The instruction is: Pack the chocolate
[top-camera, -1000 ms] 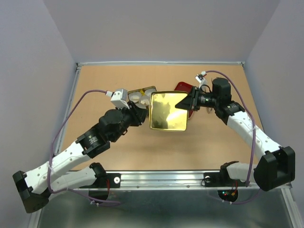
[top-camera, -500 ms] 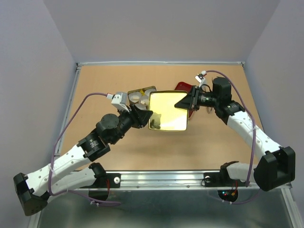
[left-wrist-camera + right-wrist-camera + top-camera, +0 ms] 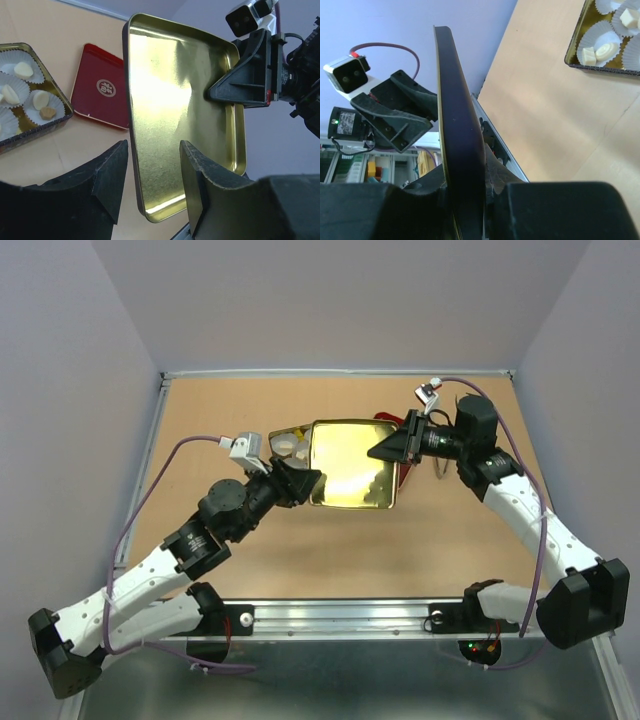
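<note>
Top external view, each item placed against the gold lid (image 3: 350,465).

- **Gold lid:** we list it as tilted up off the desk (image 3: 400,550), with its hollow, shiny inside turned toward the left arm.
- **Right hand (image 3: 388,450):** it is clamped on the lid's right edge. The right wrist view shows the lid edge-on, with the fingers tight on both faces.
- **Left hand (image 3: 305,480):** it sits at the lid's lower left corner with its fingers about half open. In the left wrist view the lid lies beyond them, and we cannot tell whether either finger touches it.
- **Gold tin (image 3: 45,127):** it rests on the desk to the left of the lid, and from above the lid partly hides it.
- **Chocolate (image 3: 23,69):** cream and tan pieces sit in white paper cups (image 3: 7,59) inside that tin.
- **Red tray (image 3: 102,85):** it lies flat on the desk behind the lid, just beside the tin.
</note>
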Robot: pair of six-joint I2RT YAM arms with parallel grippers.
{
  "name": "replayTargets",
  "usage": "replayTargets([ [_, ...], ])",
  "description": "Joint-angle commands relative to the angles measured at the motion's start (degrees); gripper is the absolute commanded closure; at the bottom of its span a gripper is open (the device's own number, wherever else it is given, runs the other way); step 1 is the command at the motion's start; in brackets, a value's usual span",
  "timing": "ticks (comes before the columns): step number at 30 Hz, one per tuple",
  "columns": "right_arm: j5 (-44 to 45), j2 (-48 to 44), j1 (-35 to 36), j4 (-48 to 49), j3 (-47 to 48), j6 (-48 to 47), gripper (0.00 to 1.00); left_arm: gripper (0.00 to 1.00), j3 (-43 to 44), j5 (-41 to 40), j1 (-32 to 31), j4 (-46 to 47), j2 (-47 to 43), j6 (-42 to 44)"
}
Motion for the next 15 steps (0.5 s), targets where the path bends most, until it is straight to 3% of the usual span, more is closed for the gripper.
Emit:
replayTargets([
  [1, -2.81, -1.86, 0.76, 5.57, 3.93, 1.69, 0.89, 0.43, -0.46, 3.55, 0.23, 6.19, 1.24, -0.25],
  [8, -2.81, -2.92, 1.73, 9.7, 2.96, 4.33, 0.89, 0.44, -0.37, 5.22, 0.23, 7.08, 2.83, -0.6],
  [15, -1.94, -2.22, 2.35, 10.93, 1.12, 3.89, 0.85, 0.57, -1.69, 7.16, 0.23, 9.81, 1.33, -0.86],
])
